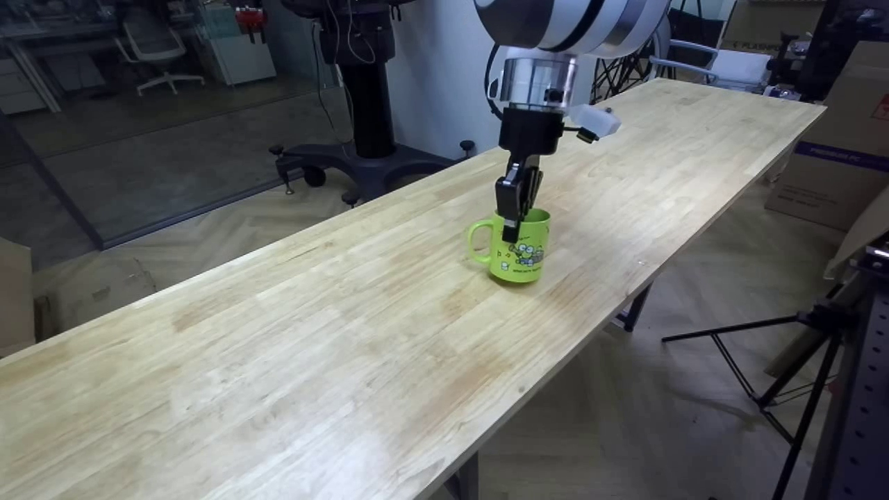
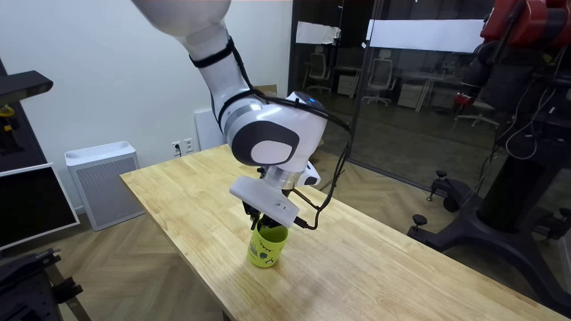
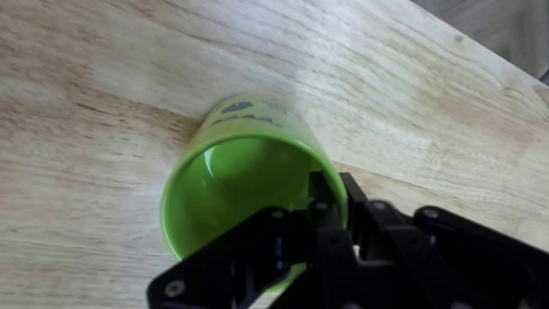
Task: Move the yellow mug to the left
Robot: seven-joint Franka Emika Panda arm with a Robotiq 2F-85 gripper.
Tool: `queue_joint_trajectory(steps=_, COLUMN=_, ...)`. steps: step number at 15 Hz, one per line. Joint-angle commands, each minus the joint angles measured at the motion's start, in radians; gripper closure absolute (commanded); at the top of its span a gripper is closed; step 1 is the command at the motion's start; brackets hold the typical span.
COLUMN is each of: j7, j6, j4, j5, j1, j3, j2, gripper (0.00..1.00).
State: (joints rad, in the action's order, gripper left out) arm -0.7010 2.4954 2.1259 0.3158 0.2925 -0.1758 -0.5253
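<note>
The yellow mug is lime-green and glossy with cartoon prints, and it shows in both exterior views (image 1: 526, 253) (image 2: 267, 249). It is upright at the table's middle; whether its base touches the wood is hard to tell. Its handle (image 1: 478, 243) points left in an exterior view. My gripper (image 1: 512, 226) comes down over the rim from above. In the wrist view the mug's mouth (image 3: 244, 180) opens toward me. The gripper (image 3: 336, 189) is shut on the mug's wall, one finger inside and one outside. The fingers hide part of the near rim, and the handle is hidden there.
The long wooden table (image 1: 333, 333) runs under the mug, with its edge (image 1: 597, 316) not far from the mug. A dark wheeled stand (image 1: 368, 156) is beyond the far edge. A tripod (image 1: 826, 326) and boxes (image 1: 840, 160) stand off the table.
</note>
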Motion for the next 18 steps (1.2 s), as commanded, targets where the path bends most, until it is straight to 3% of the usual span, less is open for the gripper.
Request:
queue_joint_trajectory(steps=1, j7=0.158, j6=-0.022, j4=0.023, j5=-0.025, j1=-0.055, j3=0.072, j2=-0.007, gripper=0.97)
queue_joint_trajectory(steps=6, j7=0.273, j6=-0.029, j4=-0.012, j5=-0.065, j1=-0.098, j3=0.106, j2=-0.031, gripper=0.97)
queue_joint_trajectory(steps=13, j7=0.287, j6=-0.072, j4=-0.054, j5=-0.087, j1=-0.105, j3=0.103, j2=-0.050, gripper=0.97)
queue_joint_trajectory(steps=14, j7=0.296, j6=-0.078, j4=-0.058, j5=-0.092, j1=-0.108, j3=0.106, j2=-0.051, gripper=0.64)
queue_joint_trajectory(steps=15, j7=0.311, j6=-0.086, j4=-0.060, j5=-0.100, j1=-0.114, j3=0.112, j2=-0.051, gripper=0.63)
queue_joint_trajectory(steps=18, j7=0.353, j6=-0.105, j4=-0.059, j5=-0.122, j1=-0.124, j3=0.128, j2=-0.063, gripper=0.44)
